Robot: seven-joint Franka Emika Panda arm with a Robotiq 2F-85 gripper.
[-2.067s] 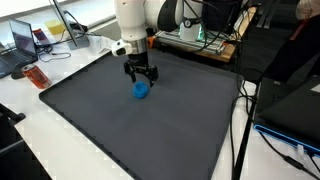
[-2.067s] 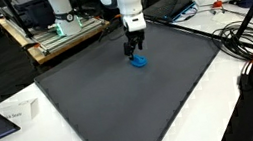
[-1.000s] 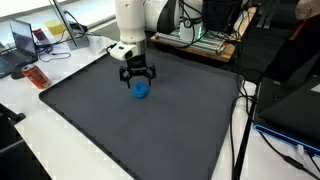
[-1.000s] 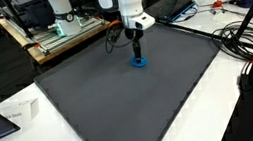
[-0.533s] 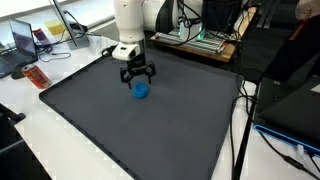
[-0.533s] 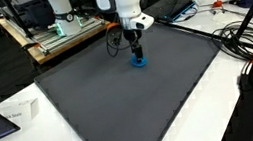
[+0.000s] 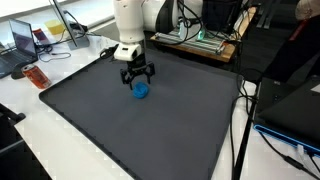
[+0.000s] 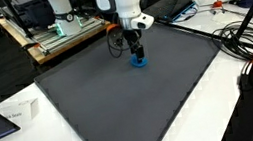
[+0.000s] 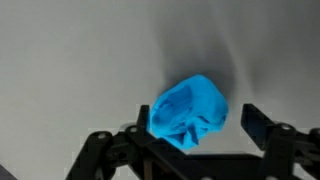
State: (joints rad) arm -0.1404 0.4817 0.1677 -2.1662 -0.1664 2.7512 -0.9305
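Pincer [image 7: 138, 81] turned at the wrist, jaws spread open, blue crumpled lump [image 7: 140, 90] just below, between them

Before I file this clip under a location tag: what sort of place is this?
Most likely a robotics lab or workshop, not a home: an open laptop off to the side, a wooden bench with metal rails behind the robot arm, and loose cable bundles beside the dark work mat.
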